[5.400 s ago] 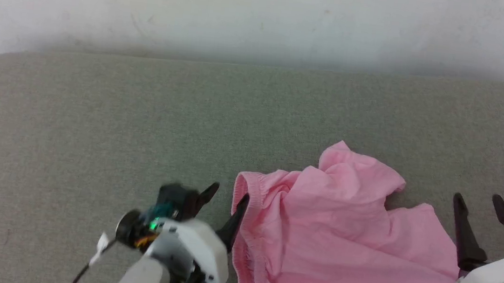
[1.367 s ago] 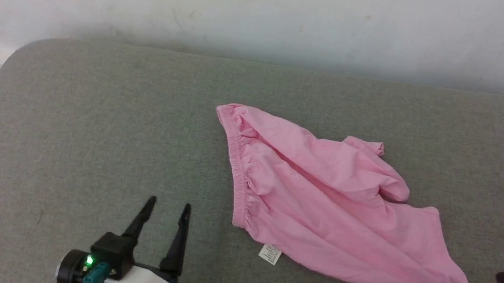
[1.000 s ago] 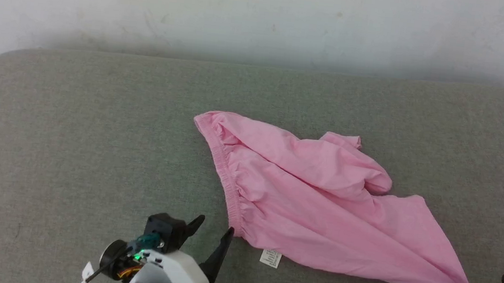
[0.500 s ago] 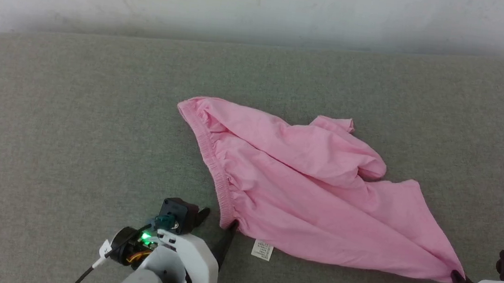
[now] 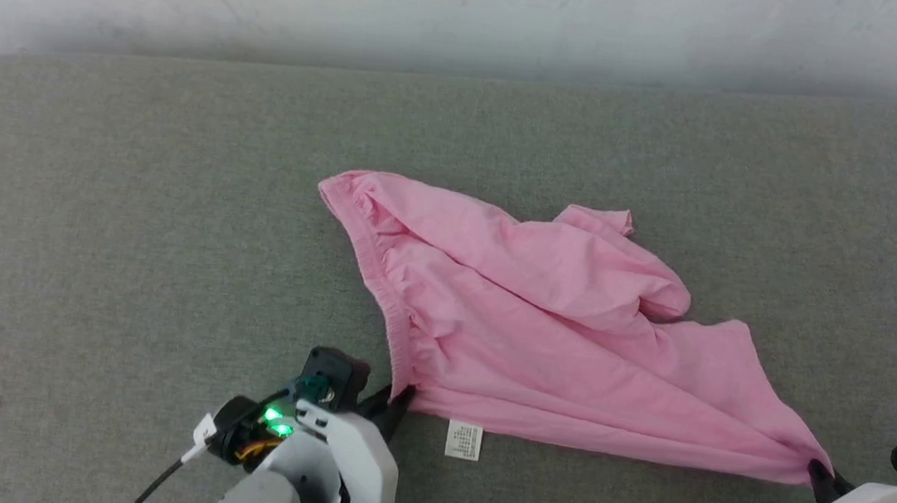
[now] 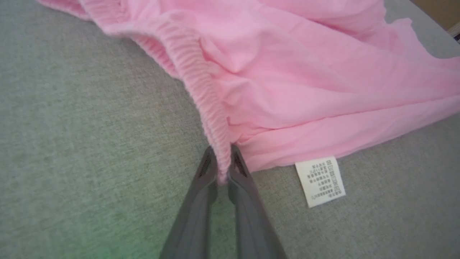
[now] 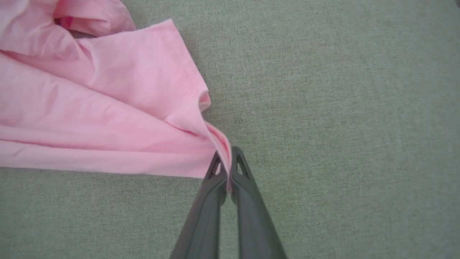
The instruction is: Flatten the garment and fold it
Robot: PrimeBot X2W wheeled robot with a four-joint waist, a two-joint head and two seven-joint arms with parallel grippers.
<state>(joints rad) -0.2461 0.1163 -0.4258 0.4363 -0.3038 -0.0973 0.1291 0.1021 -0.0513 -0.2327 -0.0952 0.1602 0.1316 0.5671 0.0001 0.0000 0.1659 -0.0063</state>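
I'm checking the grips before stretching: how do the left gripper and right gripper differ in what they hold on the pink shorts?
The left gripper pinches the ribbed elastic waistband end of the light pink cotton shorts; the right gripper pinches a smooth stitched hem corner. The left gripper sits beside the small white care label; the right gripper is at the opposite end. Both are shut on the shorts.

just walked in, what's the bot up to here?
It is flattening pink shorts on a grey padded surface. The left gripper is shut on the near end of the waistband, and the right gripper is shut on a leg-hem corner. The near edge runs fairly straight between them, label poking out. The far side is bunched, and nothing is folded yet.
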